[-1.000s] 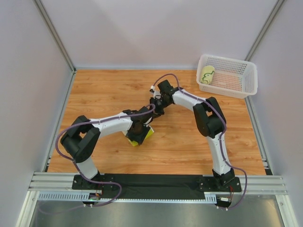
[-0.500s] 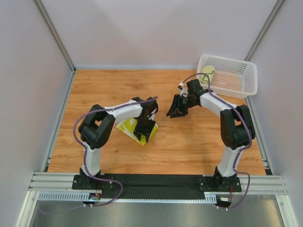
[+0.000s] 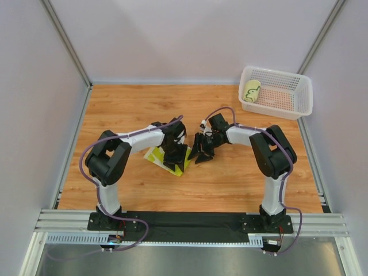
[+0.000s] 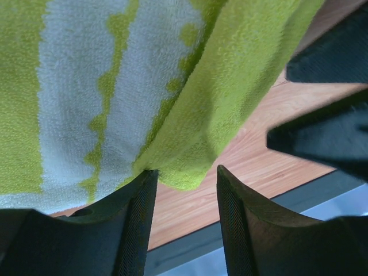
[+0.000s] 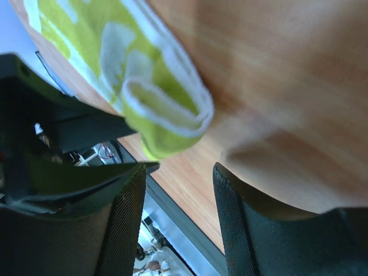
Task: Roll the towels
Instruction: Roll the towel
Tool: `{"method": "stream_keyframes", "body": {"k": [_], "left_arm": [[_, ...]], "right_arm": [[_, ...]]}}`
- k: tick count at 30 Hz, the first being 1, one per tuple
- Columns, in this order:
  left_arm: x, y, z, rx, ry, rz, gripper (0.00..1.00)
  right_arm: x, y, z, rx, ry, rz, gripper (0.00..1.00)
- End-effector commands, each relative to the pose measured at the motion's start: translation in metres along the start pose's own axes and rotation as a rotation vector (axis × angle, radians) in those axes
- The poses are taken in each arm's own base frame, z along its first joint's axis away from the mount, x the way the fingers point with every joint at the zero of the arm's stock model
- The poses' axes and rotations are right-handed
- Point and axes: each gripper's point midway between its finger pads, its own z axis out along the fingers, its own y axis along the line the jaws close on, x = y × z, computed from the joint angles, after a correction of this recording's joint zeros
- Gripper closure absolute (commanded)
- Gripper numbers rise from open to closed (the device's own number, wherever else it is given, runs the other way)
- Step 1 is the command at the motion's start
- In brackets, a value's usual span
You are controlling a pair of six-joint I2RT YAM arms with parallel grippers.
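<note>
A folded towel (image 3: pixel 154 156), lime-green and cream, lies flat on the wooden table (image 3: pixel 126 109) left of centre. My left gripper (image 3: pixel 176 158) hovers over its right end, open, with a green corner of the towel (image 4: pixel 190 115) just past the fingertips and bare wood between the jaws (image 4: pixel 186 171). My right gripper (image 3: pixel 200 153) sits just to the right, facing the left one. It is open (image 5: pixel 179 167) and holds nothing, and the towel's looped folded edge (image 5: pixel 164 112) lies a short way ahead of it. A rolled towel (image 3: pixel 251 91) rests in the white basket (image 3: pixel 299 95).
The basket stands at the back right corner of the table. Grey walls enclose the left, back and right sides. The two grippers are close together, and the left gripper's dark body (image 5: pixel 52 144) fills the left of the right wrist view.
My right gripper went from shut to open, swung out to the right, then came back down beside the towel's right end. The left arm's elbow drew in, and its gripper stayed over the towel.
</note>
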Motion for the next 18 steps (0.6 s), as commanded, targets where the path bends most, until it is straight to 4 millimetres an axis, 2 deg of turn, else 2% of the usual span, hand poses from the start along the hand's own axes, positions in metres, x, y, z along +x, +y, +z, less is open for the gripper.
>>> {"method": "stream_keyframes", "body": {"k": [1,5,10,18], "left_arm": [[-0.004,-0.005,-0.002,0.061,-0.073,-0.023,0.47],[-0.005,-0.007,-0.005,0.105,-0.119,-0.01,0.47],[-0.004,-0.005,-0.005,0.118,-0.143,0.018,0.48],[0.001,0.005,-0.005,0.058,-0.179,0.089,0.46]], "right_arm": [[-0.019,0.009,0.008,-0.05,-0.028,-0.006,0.48],[-0.023,0.0,0.017,-0.042,-0.035,0.015,0.49],[-0.025,-0.002,0.028,-0.037,-0.033,0.023,0.5],[-0.024,0.0,0.033,-0.025,-0.031,0.018,0.69]]}}
